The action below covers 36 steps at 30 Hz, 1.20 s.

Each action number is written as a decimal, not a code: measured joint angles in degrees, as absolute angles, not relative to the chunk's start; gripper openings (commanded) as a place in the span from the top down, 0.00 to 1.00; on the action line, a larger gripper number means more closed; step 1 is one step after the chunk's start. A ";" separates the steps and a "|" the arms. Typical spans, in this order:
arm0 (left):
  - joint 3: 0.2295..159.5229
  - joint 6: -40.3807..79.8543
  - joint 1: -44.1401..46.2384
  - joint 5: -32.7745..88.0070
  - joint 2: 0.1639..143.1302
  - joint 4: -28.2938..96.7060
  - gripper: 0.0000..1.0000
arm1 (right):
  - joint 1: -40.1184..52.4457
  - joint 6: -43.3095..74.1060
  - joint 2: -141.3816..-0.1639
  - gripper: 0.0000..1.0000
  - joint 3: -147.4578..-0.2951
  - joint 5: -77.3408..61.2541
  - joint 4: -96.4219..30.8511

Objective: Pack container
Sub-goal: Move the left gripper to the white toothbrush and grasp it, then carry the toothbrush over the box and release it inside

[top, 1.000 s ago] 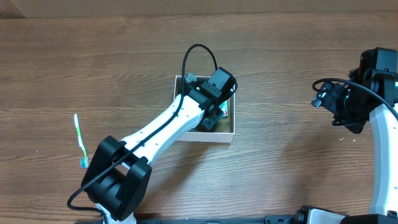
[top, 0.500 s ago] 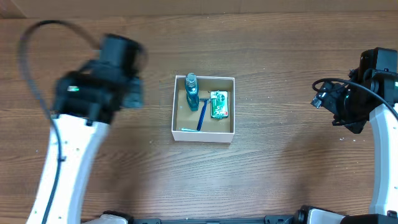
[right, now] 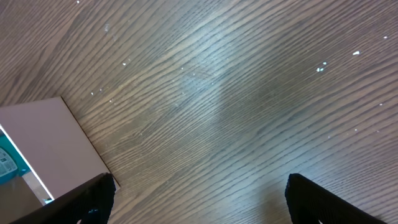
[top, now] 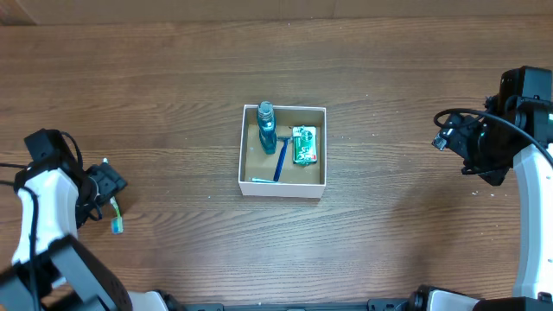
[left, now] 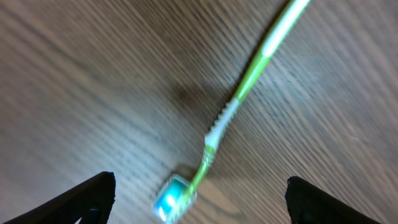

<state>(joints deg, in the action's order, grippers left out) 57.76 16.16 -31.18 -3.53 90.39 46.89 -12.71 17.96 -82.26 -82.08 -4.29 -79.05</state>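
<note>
1. Brown-floored and white-walled, the container (top: 281, 190) sits in the middle of the counter (top: 173, 78) with its open side up, so things can be lowered in from above.
2. Inside the container are a teal bottle (top: 265, 119) beside its left wall, a blue-handled tool (top: 280, 161) slanting across its middle, and a green packet (top: 304, 145) toward its right wall. The bottle appears to lean up, so that its cap rises above the shallow walls.
3. Well to the left of the container, a green-and-white toothbrush (left: 236, 106) lies flat on the counter, not yet packed. It is the only loose item in view.
4. The left gripper (left: 200, 199) hangs directly over that toothbrush, fingers spread wide with nothing between them. The fingertips sit either side of the brush's teal end, which I judge to be a line-up for pinching across the slim handle.
5. The right gripper (right: 200, 199) is likewise spread wide and empty, over bare wood well to the right of the container. It is probably parked there to leave the box clear, and only a corner of the container shows at the edge of its camera.
6. By my reading the packing is nearly done. The next move calls for lowering and closing on a thin handle lying flush against the wood, which could roll or slip out.
</note>
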 measured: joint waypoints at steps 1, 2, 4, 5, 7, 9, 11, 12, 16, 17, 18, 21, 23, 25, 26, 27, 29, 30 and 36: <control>57.74 15.84 -31.18 -3.42 93.34 45.67 0.10 | -12.71 17.96 -82.26 0.10 -82.08 -4.29 -79.07; 57.67 15.46 -31.18 -3.18 94.87 45.08 0.10 | -12.71 17.93 -82.26 0.10 -82.08 -4.27 -79.00; 57.67 14.52 -31.18 -1.87 98.65 42.59 0.10 | -12.71 17.96 -82.26 0.10 -82.08 -4.29 -79.00; 57.67 14.39 -31.18 -1.48 100.22 41.95 0.09 | -12.71 17.93 -82.26 0.10 -82.08 -4.29 -79.05; 57.69 14.33 -31.16 -1.30 102.35 40.99 0.09 | -12.71 17.93 -82.26 0.10 -82.08 -4.29 -79.05; 57.74 14.33 -31.16 -1.52 102.56 40.42 0.26 | -12.71 17.96 -82.26 0.10 -82.08 -4.27 -79.07; 57.87 13.50 -31.24 -1.58 102.72 40.25 0.59 | -12.71 17.96 -82.26 0.10 -82.08 -4.29 -79.05; 57.95 13.30 -31.24 -1.61 102.78 40.23 0.68 | -12.71 17.96 -82.26 0.10 -82.08 -4.27 -79.07; 58.13 12.86 -31.27 -1.65 102.89 40.47 0.96 | -12.71 17.93 -82.26 0.10 -82.08 -4.27 -79.07; 58.22 13.02 -31.27 -1.54 102.89 40.49 0.96 | -12.71 17.93 -82.26 0.10 -82.08 -4.27 -79.07; 58.24 13.15 -31.27 -1.52 102.89 40.49 0.96 | -12.71 17.93 -82.26 0.10 -82.08 -4.29 -79.09; 58.24 13.13 -31.29 -1.30 102.89 40.51 0.96 | -12.71 17.93 -82.26 0.10 -82.08 -4.29 -79.07; 58.76 13.13 -31.57 -0.25 103.02 41.91 0.96 | -12.71 17.93 -82.26 0.10 -82.08 -4.27 -79.07; 60.01 13.13 -31.35 2.00 103.44 45.80 0.96 | -12.71 17.93 -82.26 0.10 -82.08 -4.29 -79.07; 61.08 13.10 -30.76 2.85 103.33 48.12 0.96 | -12.71 17.93 -82.26 0.10 -82.08 -4.29 -79.07; 62.85 13.04 -29.08 4.38 102.15 49.41 0.96 | -12.71 17.93 -82.26 0.10 -82.08 -4.27 -79.02; 64.71 12.69 -24.95 5.17 97.95 50.98 0.96 | -12.71 17.93 -82.26 0.10 -82.08 -4.25 -79.00; 65.65 12.12 -21.17 5.54 93.89 51.24 0.96 | -12.71 17.96 -82.26 0.10 -82.08 -4.29 -78.94; 69.69 3.53 12.97 5.43 76.99 42.35 0.96 | -12.71 17.96 -82.26 0.10 -82.08 -4.29 -78.59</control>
<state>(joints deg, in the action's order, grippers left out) 69.69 3.53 12.97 5.43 76.99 42.35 -12.71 17.96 -82.26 -82.08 -4.29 -78.59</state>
